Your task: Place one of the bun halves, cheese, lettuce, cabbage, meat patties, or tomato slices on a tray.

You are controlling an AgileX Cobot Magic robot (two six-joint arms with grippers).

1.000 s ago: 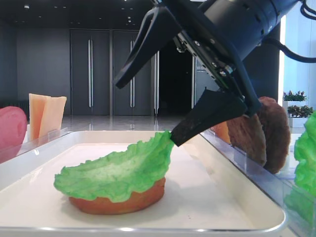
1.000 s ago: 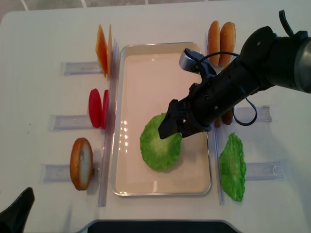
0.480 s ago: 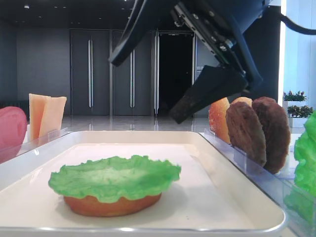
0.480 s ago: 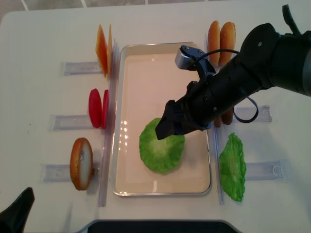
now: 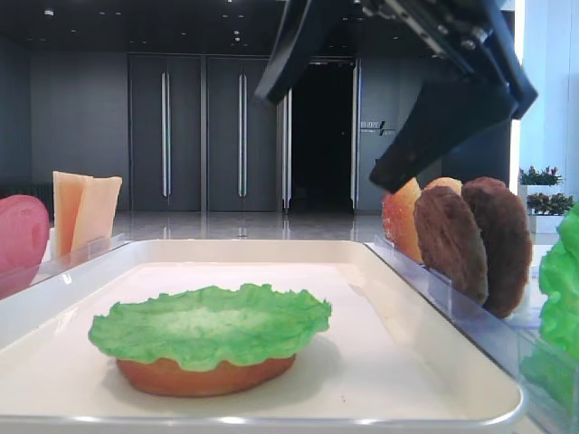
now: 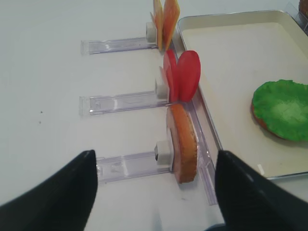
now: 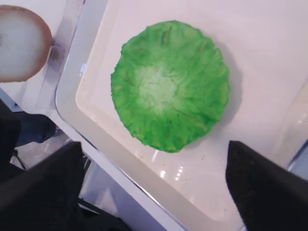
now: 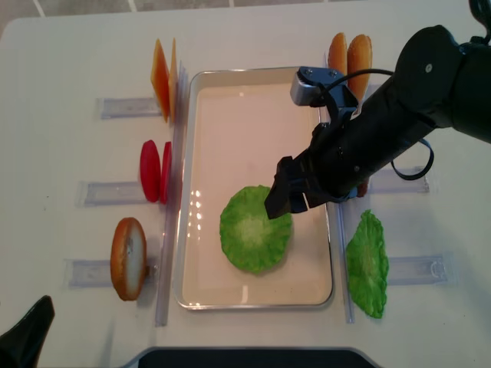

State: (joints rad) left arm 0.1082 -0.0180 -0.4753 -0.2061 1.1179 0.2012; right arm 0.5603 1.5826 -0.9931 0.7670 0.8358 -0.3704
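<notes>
A green lettuce leaf [image 8: 255, 228] lies flat on a bun half [image 5: 208, 375] inside the cream tray [image 8: 253, 115]. From above, the lettuce [image 7: 171, 86] hides the bun completely. My right gripper [image 8: 290, 201] hangs open above the leaf's right edge, touching nothing; from the low view the right gripper [image 5: 321, 136] stands well above the lettuce [image 5: 213, 325]. My left gripper [image 6: 155, 156] is open and empty over the table's near left, in front of a bun half [image 6: 183, 144] standing in its rack.
Left of the tray, clear racks hold cheese slices [image 8: 163, 77], tomato slices [image 8: 153, 170] and a bun half [image 8: 128, 258]. To the right are two buns [image 8: 349, 57], meat patties [image 5: 470, 244] and another lettuce leaf [image 8: 367, 264].
The right gripper let go of the lettuce's raised edge, and the leaf dropped flat onto the bun. The gripper then rose and drifted right. The left arm stayed put.
</notes>
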